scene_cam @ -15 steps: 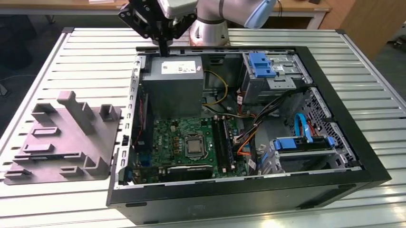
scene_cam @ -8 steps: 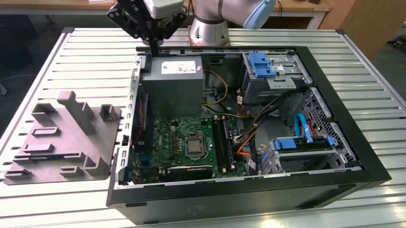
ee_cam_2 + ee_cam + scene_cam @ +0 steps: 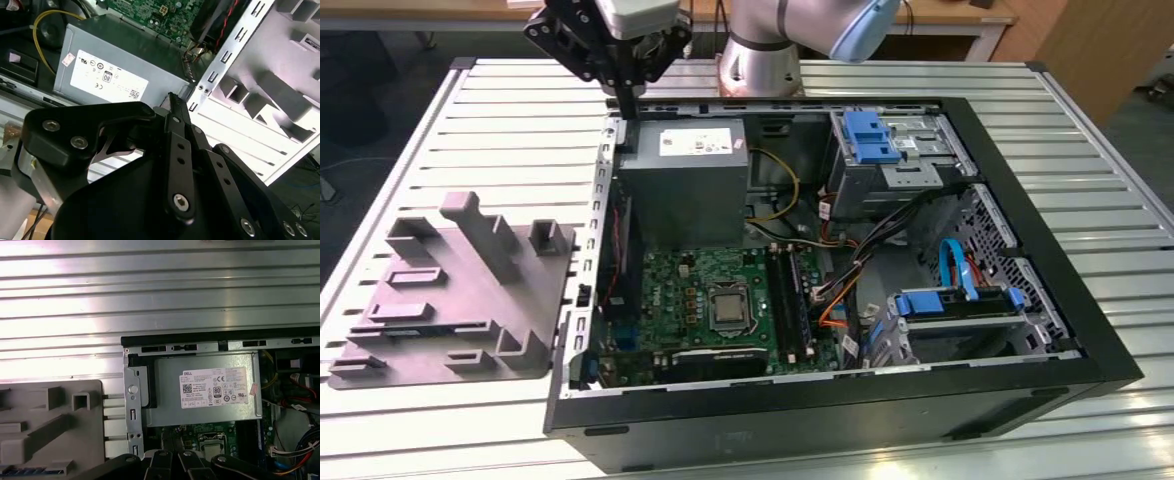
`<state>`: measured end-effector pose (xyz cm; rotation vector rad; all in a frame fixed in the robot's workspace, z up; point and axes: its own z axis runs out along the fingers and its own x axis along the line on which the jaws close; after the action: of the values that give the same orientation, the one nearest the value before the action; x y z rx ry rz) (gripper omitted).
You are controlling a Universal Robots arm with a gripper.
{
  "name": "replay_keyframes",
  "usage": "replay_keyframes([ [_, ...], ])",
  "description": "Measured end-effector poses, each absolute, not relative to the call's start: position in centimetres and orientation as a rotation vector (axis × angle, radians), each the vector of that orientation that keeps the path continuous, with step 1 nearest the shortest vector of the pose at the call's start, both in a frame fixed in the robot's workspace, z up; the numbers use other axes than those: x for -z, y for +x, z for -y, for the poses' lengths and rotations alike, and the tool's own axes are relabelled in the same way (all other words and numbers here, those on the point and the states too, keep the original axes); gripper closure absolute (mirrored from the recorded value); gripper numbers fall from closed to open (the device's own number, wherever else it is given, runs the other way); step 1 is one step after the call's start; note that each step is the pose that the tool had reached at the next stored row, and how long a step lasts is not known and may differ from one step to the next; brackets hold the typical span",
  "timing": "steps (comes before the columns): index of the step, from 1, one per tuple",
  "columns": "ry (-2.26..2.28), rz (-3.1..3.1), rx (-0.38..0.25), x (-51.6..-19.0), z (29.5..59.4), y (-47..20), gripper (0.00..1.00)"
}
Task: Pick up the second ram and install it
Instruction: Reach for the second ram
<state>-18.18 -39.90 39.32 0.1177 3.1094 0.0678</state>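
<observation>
My gripper (image 3: 628, 116) hangs over the back corner of the open computer case (image 3: 1014, 200), on the exterior view's left, just above the grey power supply (image 3: 683, 180). In the second wrist view its black fingers (image 3: 175, 130) run together to one point over the case's edge, and the gripper (image 3: 172, 98) is shut with nothing visible in it. The green motherboard (image 3: 707, 290) lies lower in the case with long black slots (image 3: 787, 290) beside the processor socket. A thin bluish strip (image 3: 30, 471) sits in a slot of the grey fixture; I cannot tell whether it is the second ram.
A grey moulded fixture (image 3: 454, 300) with slots and posts lies on the slatted metal table (image 3: 520, 110), to the exterior view's left of the case. Blue drive brackets (image 3: 870, 135), orange and black cables (image 3: 841, 290) and a yellow cable (image 3: 781, 180) crowd the case's right half.
</observation>
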Motion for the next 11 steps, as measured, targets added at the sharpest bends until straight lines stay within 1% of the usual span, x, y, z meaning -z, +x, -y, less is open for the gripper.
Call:
replay_keyframes([
  [11, 0.118, -3.107, -0.069, -39.3, 40.0, -19.9, 0.90],
])
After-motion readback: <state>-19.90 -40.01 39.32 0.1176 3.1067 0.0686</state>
